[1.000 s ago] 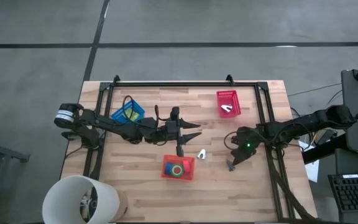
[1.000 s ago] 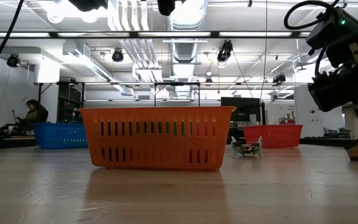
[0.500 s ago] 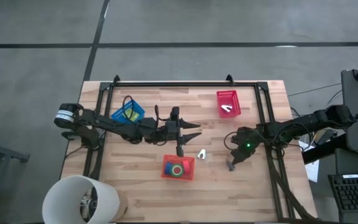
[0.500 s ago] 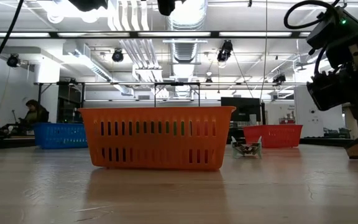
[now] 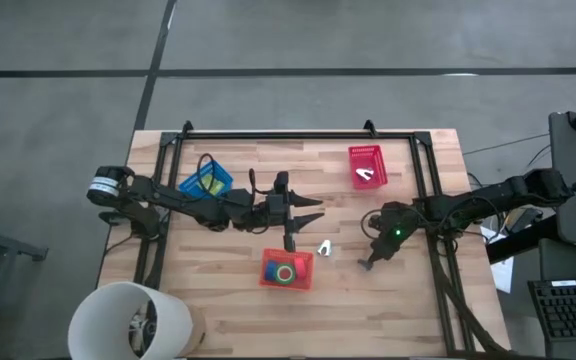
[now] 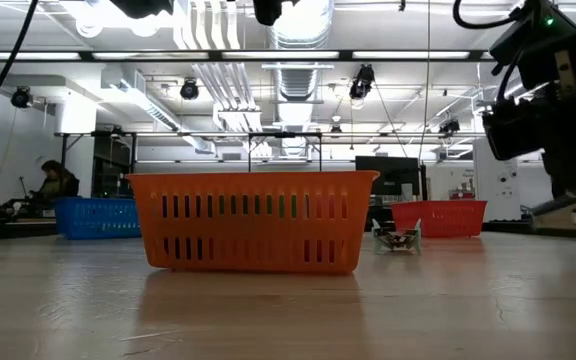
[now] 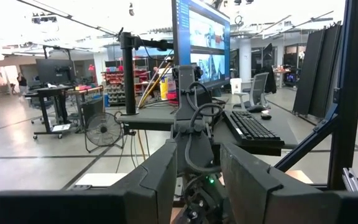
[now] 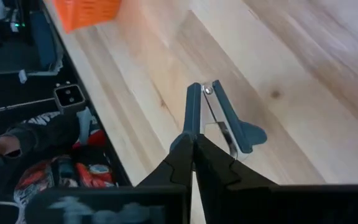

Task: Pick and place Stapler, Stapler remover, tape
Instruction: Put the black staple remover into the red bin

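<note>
The blue-grey stapler (image 5: 368,263) hangs just above the table at the right, with my right gripper (image 5: 376,252) shut on it. It shows in the low view as a level bar (image 6: 568,208). A small silver stapler remover (image 5: 324,247) lies on the bare wood between the arms. A green tape roll (image 5: 285,273) lies in the orange basket (image 5: 286,270). My left gripper (image 5: 313,210) stands open over the table's middle, above and behind the orange basket, with nothing between its fingers. My right gripper pinches one end of the stapler (image 8: 195,127) between its two fingers (image 8: 180,149). The fingers slant down from the table's right and lie along the stapler, which reaches out beyond their tips. The stapler is lifted clear of the wood, roughly level.
A blue basket (image 5: 206,182) with yellow items stands at the far left. A red basket (image 5: 366,165) with a pale item stands at the far right. A black metal frame (image 5: 298,133) runs round the table. A large white bucket (image 5: 133,320) stands at the near left corner.
My right gripper has shut on the stapler and gone up a little. The stapler, which lay tilted on the table, now hangs clear of it and nearly level.
</note>
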